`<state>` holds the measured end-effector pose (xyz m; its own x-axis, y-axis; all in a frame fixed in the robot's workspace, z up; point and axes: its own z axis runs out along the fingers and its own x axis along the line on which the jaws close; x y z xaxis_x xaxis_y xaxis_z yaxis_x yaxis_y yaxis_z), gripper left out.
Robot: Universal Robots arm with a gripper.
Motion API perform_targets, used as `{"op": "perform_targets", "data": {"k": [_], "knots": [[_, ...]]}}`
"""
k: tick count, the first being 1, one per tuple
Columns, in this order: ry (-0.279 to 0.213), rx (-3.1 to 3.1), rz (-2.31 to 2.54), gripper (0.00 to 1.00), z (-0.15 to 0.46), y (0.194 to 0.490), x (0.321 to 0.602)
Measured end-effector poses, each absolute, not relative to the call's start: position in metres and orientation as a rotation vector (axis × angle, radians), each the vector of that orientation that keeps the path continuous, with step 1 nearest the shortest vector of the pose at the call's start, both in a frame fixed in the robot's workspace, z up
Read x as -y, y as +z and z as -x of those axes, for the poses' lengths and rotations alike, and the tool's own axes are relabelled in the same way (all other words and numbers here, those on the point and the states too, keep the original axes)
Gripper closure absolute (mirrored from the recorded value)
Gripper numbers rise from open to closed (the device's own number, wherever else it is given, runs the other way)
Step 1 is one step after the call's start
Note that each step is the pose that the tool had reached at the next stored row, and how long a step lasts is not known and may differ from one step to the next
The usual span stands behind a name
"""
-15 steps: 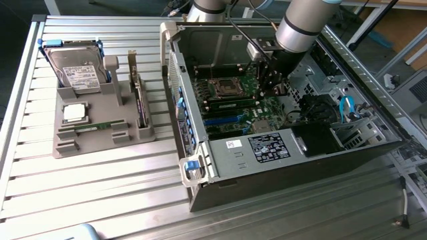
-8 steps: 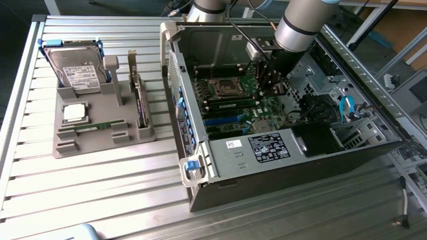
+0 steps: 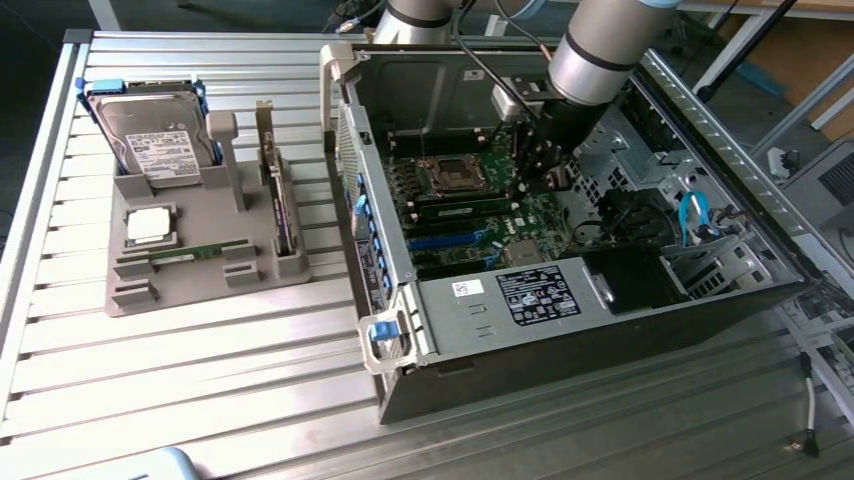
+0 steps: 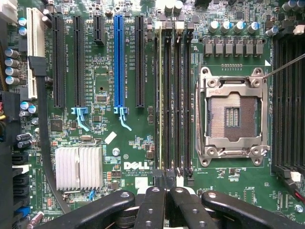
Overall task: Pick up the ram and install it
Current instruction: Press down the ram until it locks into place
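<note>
The clenched tool (image 4: 166, 190) is hanging over one end of the slotted ram (image 4: 159, 95). Pushing there is risking crooked, half-latched seating.

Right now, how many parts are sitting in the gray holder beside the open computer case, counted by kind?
hard drive: 1
processor chip: 1
ram stick: 1
expansion card: 1
Total in the gray holder: 4
</note>
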<state>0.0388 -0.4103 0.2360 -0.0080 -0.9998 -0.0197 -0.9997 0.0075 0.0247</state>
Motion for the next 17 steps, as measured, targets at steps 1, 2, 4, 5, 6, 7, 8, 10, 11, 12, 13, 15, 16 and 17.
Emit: {"op": "perform_targets", "data": {"k": [1, 2, 4, 5, 6, 7, 8, 10, 11, 12, 13, 15, 16, 17], "knots": [[-0.049, 2.227, -2.210, 0.90, -0.0388, 0.2357, 0.4103], [-0.049, 2.227, -2.210, 0.90, -0.0388, 0.2354, 0.4102], [-0.049, 2.227, -2.210, 0.90, -0.0388, 0.2353, 0.4102], [-0.049, 2.227, -2.210, 0.90, -0.0387, 0.2353, 0.4103], [-0.049, 2.227, -2.210, 0.90, -0.0387, 0.2353, 0.4103], [-0.049, 2.228, -2.210, 0.90, -0.0388, 0.2352, 0.4102], [-0.049, 2.228, -2.210, 0.90, -0.0387, 0.2348, 0.4102], [-0.049, 2.227, -2.210, 0.90, -0.0388, 0.2342, 0.4102], [-0.049, 2.227, -2.210, 0.90, -0.0388, 0.2341, 0.4103], [-0.049, 2.227, -2.210, 0.90, -0.0388, 0.2340, 0.4103], [-0.049, 2.227, -2.210, 0.90, -0.0388, 0.2339, 0.4102], [-0.049, 2.228, -2.210, 0.90, -0.0388, 0.2338, 0.4102], [-0.049, 2.228, -2.210, 0.90, -0.0388, 0.2338, 0.4102], [-0.049, 2.227, -2.210, 0.90, -0.0388, 0.2338, 0.4102]]}}
